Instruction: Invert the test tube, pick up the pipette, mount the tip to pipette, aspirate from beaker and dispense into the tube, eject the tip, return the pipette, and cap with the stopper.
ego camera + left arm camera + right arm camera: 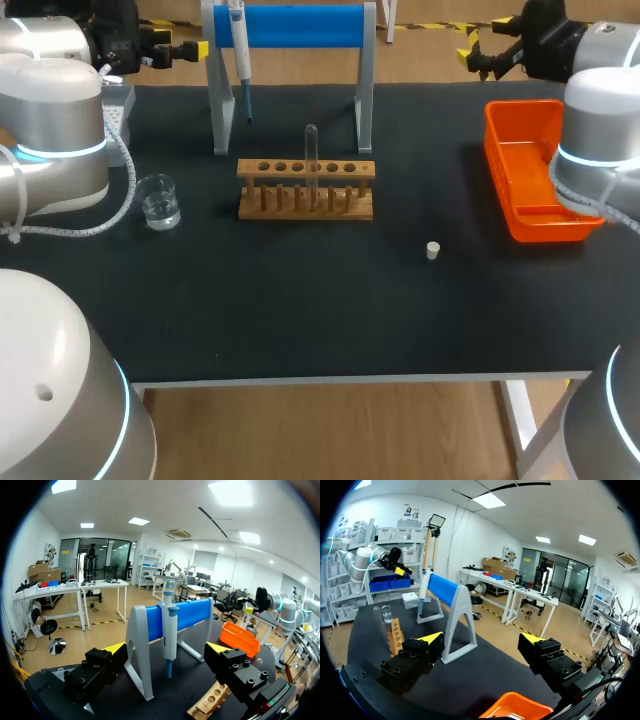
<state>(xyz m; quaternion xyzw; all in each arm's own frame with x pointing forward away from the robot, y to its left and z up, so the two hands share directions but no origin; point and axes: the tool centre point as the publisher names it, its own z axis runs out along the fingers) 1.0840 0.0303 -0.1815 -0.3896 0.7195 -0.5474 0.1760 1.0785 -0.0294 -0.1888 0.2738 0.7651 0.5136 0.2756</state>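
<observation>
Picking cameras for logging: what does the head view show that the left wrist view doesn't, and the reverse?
Head only: glass beaker, white stopper, and the test tube standing in the rack.
Left wrist only: a close look at the left pincer, its fingers wide apart and gripping nothing.
Both: the pipette hanging on the blue stand, a corner of the rack, and the orange bin.
</observation>
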